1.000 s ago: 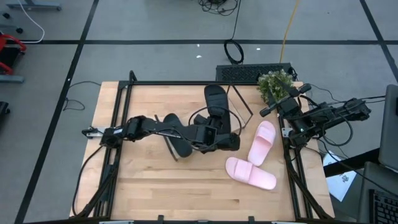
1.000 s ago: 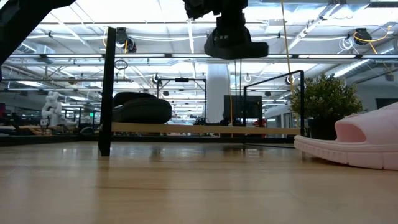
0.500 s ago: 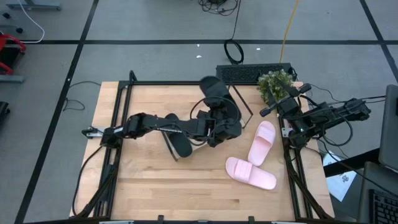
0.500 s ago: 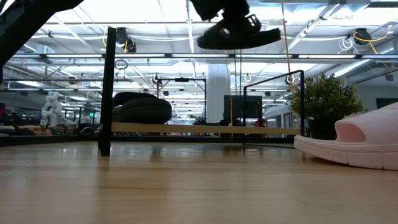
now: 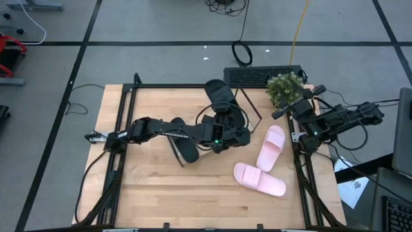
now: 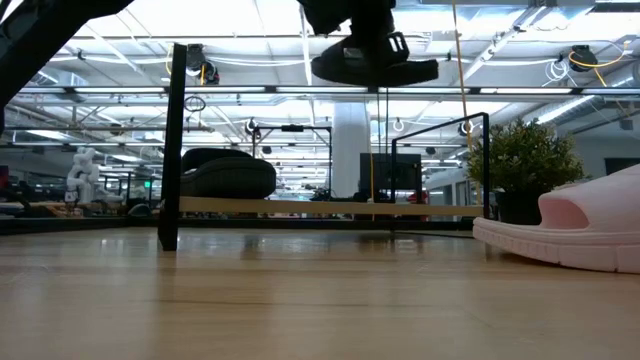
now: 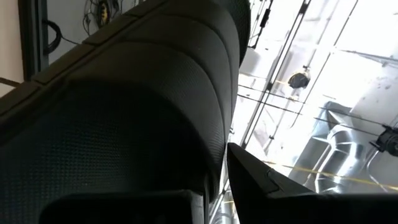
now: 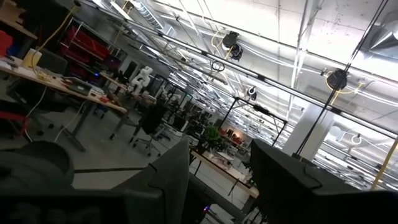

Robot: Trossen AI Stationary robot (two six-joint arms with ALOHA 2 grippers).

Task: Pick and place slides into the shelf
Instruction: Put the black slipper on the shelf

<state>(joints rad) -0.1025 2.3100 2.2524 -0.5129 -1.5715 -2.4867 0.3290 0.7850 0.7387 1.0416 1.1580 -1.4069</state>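
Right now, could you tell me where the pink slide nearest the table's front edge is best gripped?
Probably by its wide strap, coming straight down from above. The pink slide lies flat, sole down and touching the other pink slide, so the raised strap gives fingers an edge to close on.

The table (image 5: 154, 193) is pale wood, planked, with a smooth satin finish that catches a soft sheen in the low view. The shelf (image 6: 300, 207) is a light wooden board in thin black metal rods, matt. The held black slide (image 7: 124, 124) shows a finely pebbled, matt surface with broad moulded ridges, rubbery or foam-like as far as the close view lets one judge; the black slide on the shelf (image 6: 228, 172) looks equally dull. The pink slides (image 5: 265, 161) are smooth, matt moulded foam with no gloss. The arms (image 5: 161, 131) are dark and matt, probably plastic and metal.
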